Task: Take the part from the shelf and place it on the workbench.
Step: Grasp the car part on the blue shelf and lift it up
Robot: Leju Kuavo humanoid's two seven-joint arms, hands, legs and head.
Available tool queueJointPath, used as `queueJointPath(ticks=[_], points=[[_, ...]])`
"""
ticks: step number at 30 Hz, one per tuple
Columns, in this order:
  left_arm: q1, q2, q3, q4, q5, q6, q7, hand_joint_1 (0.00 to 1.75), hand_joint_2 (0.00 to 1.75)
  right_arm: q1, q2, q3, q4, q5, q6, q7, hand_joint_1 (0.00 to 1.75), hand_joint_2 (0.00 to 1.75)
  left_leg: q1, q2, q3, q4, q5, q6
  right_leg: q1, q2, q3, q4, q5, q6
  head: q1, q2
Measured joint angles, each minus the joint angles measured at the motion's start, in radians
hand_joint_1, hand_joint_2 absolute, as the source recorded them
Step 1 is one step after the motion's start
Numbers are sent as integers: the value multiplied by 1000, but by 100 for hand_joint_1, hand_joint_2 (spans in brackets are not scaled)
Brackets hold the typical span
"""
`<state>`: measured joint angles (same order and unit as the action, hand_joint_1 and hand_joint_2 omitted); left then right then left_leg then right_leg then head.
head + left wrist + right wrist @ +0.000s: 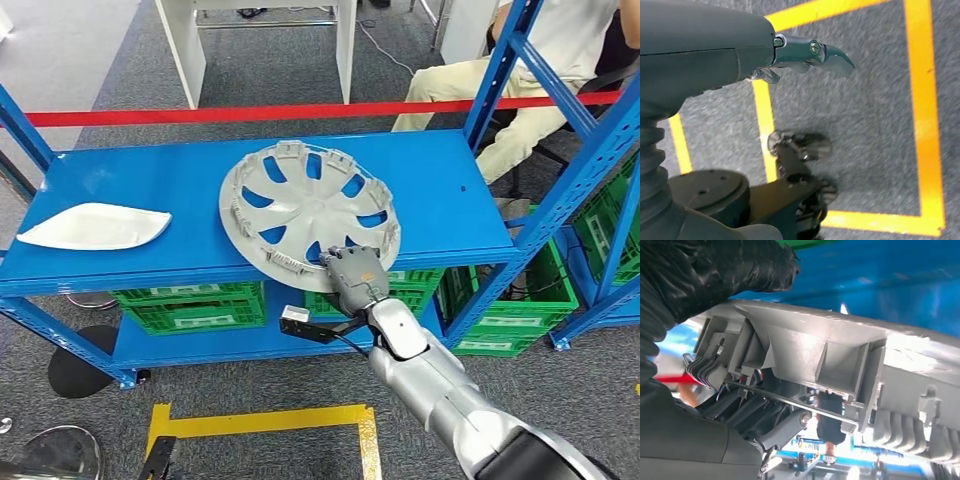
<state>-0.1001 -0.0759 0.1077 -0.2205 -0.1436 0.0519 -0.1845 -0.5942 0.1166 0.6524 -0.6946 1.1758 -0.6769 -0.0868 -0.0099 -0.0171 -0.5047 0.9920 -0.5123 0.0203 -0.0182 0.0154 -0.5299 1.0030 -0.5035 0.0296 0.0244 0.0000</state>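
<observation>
Hubcap (309, 212) pickup at the shelf (453, 200)
We are clamping our right hand (355, 275) fingers on its near rim, where it overhangs for lifting.

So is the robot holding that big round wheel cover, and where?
Yes. Its right hand grips the grey wheel cover by the near rim, at the shelf's front edge. The left hand holds nothing.

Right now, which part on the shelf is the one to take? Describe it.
On the blue shelf, top level, near its front edge lies a hubcap. It is round, grey and spoked, with the right hand on its rim; the white part beside it is flat and pointed.
</observation>
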Motion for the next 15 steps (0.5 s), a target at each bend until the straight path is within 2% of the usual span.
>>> queueJointPath(ticks=[8,11,15], points=[[17,1,13,0,11,41,-101,0,175,233,-96,-48,-456,-149,-9,-94,175,175,0,-2,-3,0,0,0,0,-1,-2,0,0,0,0,0],[18,2,22,0,16,38,-110,0,175,285,-129,-57,-588,-168,-18,-111,175,175,0,-1,-3,0,0,0,0,0,-3,0,0,0,0,0],[18,3,25,0,16,36,-112,0,175,326,-154,-60,-690,-175,-20,-123,175,175,0,-2,-3,0,0,0,0,-1,-3,0,0,0,0,0]])
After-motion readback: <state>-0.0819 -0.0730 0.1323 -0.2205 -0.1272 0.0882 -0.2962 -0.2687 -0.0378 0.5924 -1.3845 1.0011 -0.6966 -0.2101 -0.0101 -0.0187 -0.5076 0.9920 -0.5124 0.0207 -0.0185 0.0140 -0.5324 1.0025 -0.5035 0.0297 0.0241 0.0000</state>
